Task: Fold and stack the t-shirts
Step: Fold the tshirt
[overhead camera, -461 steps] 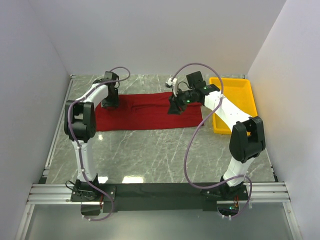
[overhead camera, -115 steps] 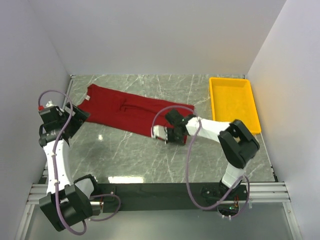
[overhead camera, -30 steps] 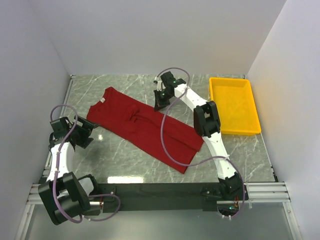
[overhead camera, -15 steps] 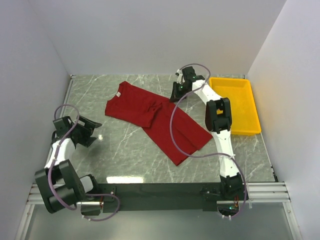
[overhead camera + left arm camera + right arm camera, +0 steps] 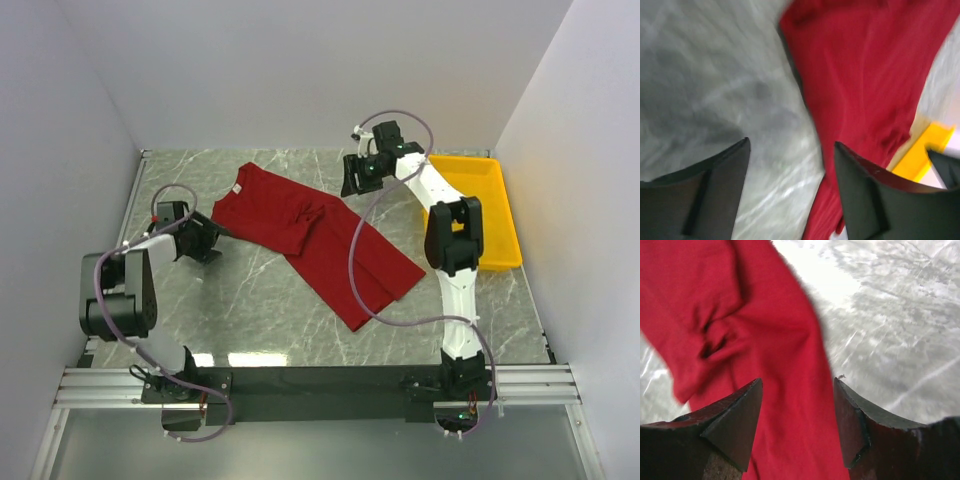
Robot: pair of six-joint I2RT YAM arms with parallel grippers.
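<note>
The dark red t-shirt (image 5: 320,240) lies flat and slanted across the table, with its collar and white tag (image 5: 238,187) far left and its hem near right. It is creased near the middle. My right gripper (image 5: 350,183) hovers open over the shirt's far edge, and the right wrist view shows red cloth (image 5: 765,340) beneath the spread gripper (image 5: 797,382), which holds nothing. My left gripper (image 5: 212,242) is low at the shirt's left side and open. In the left wrist view the gripper (image 5: 791,145) frames bare marble, with the shirt (image 5: 860,75) just to its right.
A yellow tray (image 5: 490,190) stands at the far right, partly behind the right arm, and shows as a yellow corner (image 5: 920,155) in the left wrist view. White walls close in the grey marble table (image 5: 250,300) on three sides.
My right gripper opened and let go of the shirt after dragging it toward the far right. My left arm moved closer to the shirt's left side.
</note>
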